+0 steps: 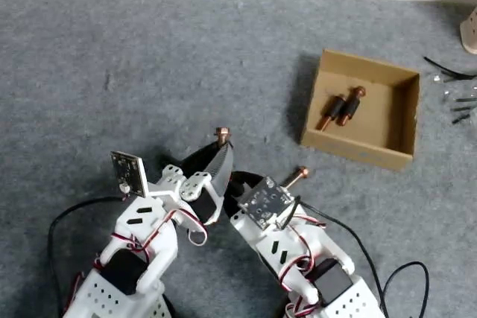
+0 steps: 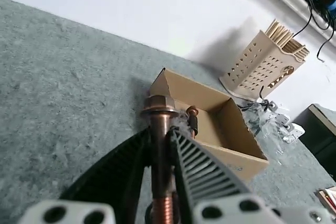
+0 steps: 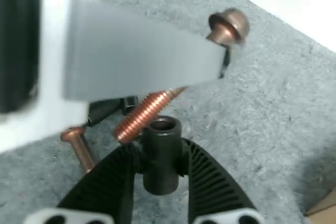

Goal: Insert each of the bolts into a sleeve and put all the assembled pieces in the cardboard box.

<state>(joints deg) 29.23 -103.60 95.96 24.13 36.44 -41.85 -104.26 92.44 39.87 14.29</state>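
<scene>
Both pincers grip: left gripper (image 2: 160, 136) the bolt (image 2: 157, 111), right gripper (image 3: 161, 153) the sleeve (image 3: 161, 178). Square threaded tip to bore, push straight; cardboard box (image 1: 356, 150) waits at two o'clock.

My left arm (image 1: 141, 247) leans in from the near edge, and its gripper (image 2: 160, 137) is clamped on a bolt (image 2: 157, 114) whose head pokes past the fingertips. My right arm (image 1: 302, 255) sits just beside it, gripper (image 3: 161, 153) squeezed around a sleeve (image 3: 161, 129). The two grippers angle towards each other, close together.
</scene>
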